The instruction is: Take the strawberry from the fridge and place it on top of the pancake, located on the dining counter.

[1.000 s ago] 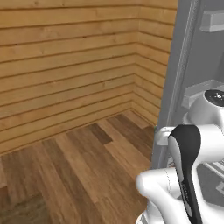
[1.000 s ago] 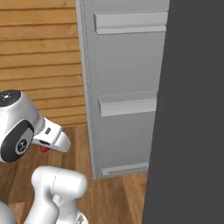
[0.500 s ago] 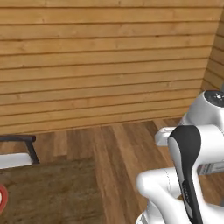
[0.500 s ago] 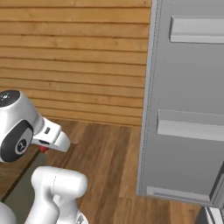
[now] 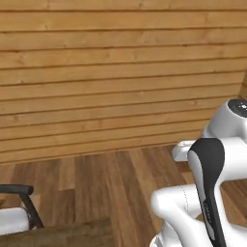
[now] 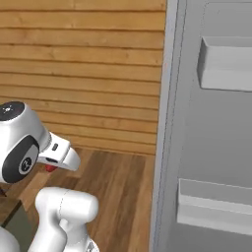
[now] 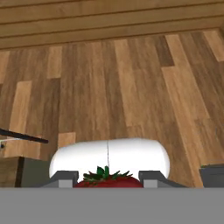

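Left base view: the white arm with dark joints rises at lower right before a wooden plank wall (image 5: 111, 72).

Right base view: the tall light grey fridge (image 6: 211, 147) fills the right.

Hand view: the end effector (image 7: 107, 180) pinches the small bright red, green-leaved strawberry (image 7: 107, 181) at bottom centre, above the brown wooden floor (image 7: 131, 87).

No readable text or markings
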